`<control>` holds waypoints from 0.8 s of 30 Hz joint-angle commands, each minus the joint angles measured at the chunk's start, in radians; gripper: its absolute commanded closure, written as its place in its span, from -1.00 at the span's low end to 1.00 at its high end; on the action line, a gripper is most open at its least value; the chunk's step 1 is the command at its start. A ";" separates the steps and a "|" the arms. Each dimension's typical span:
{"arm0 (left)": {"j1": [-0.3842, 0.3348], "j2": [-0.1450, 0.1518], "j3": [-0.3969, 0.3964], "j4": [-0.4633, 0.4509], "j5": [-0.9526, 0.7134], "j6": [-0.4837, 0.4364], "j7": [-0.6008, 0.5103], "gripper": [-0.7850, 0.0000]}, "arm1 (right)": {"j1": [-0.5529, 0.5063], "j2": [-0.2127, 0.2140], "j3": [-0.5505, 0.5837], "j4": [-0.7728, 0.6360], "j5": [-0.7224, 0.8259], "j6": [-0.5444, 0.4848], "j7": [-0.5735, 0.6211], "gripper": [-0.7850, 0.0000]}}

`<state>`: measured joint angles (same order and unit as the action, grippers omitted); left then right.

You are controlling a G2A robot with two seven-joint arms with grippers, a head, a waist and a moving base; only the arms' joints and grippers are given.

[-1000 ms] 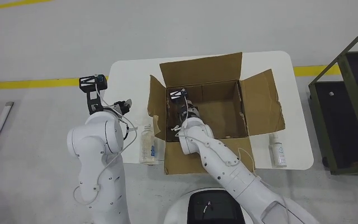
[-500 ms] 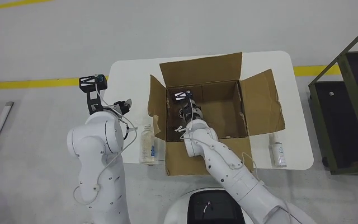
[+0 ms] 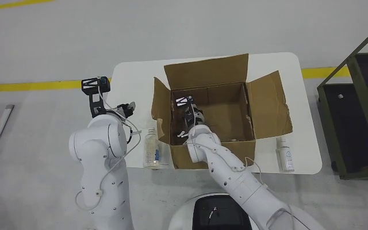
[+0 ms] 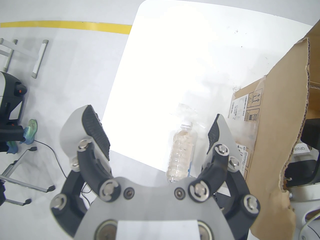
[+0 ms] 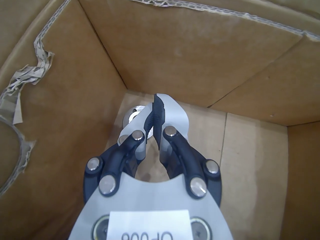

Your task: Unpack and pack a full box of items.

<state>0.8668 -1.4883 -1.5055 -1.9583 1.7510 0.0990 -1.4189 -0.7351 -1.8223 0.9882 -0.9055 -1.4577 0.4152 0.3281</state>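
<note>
Right wrist view: right gripper (image 5: 154,109), fingers pinched together, sits low in box (image 5: 187,51) corner over small metal disc (image 5: 133,114) on its floor. Disc looks heavy, rigid, slick; grab the rim. Left gripper (image 4: 153,113) spread wide, empty.

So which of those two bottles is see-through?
The clear bottle lying left of the box; the white bottle, right of it, is opaque.
</note>
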 commanded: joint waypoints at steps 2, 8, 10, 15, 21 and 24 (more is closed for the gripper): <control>0.000 0.000 0.000 0.000 0.000 0.000 0.000 -1.00 | 0.021 -0.009 -0.007 0.032 0.007 0.004 -0.006 1.00; 0.000 0.000 0.000 0.000 0.000 0.000 0.000 -1.00 | 0.055 -0.023 -0.016 0.101 0.009 0.026 0.006 1.00; 0.000 0.000 0.000 0.000 0.000 0.000 0.000 -1.00 | 0.066 -0.027 -0.018 0.119 0.010 0.035 0.014 1.00; 0.000 0.000 0.000 0.000 0.000 0.000 0.000 -1.00 | 0.071 -0.033 -0.011 0.121 0.014 0.058 0.024 1.00; 0.000 0.000 0.000 0.000 0.000 0.000 0.000 -1.00 | 0.034 -0.022 0.024 0.013 0.004 0.066 0.097 1.00; 0.000 0.000 0.000 0.000 0.000 0.000 0.000 -1.00 | -0.006 -0.010 0.044 -0.092 -0.027 0.054 0.155 0.91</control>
<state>0.8668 -1.4883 -1.5055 -1.9583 1.7510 0.0990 -1.4189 -0.7239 -1.8379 1.0255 -0.9502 -1.4662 0.4756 0.4571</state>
